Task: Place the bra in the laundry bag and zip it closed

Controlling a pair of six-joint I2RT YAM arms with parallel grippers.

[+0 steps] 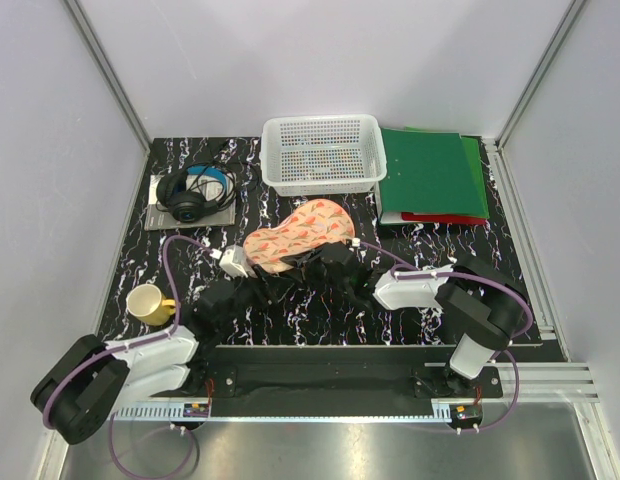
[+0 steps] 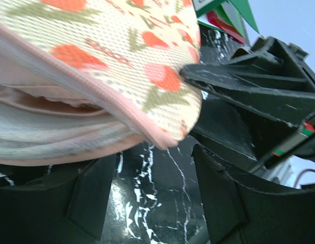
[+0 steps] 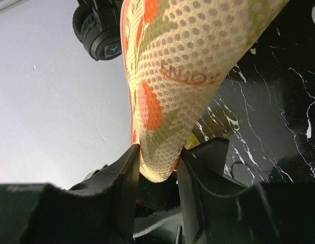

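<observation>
Right now your laundry bag (image 1: 298, 233) lies printed side up at the centre of the top view, on the black marbled tabletop (image 1: 320, 318). Its long axis runs on a diagonal from lower left to upper right. The upper-right lobe points toward the white basket (image 1: 320, 122) and stops just short of it, and the lower-left lobe points back toward the left arm.

Your right end effector (image 3: 158, 165) is nearly closed. In its wrist view a rounded bit of the bag's peach rim sits pinched between the two fingers (image 3: 128, 175). The rest of the bag rises away toward the top of that frame.

Your left end effector (image 2: 153, 155) is spread wide and has hold of nothing. Only bare tabletop shows between its fingers, and the bag's pink zip edge hangs just above them in the frame.

In the left wrist view the seam gapes on the side facing the camera. A fold of the salmon-pink bra (image 2: 43, 99) shows inside, above white mesh.

In the top view the headphones (image 1: 195, 195) lie at upper left, a yellow mug (image 1: 147, 303) at lower left and green folders (image 1: 430, 170) at upper right. All three are apart from the bag.
</observation>
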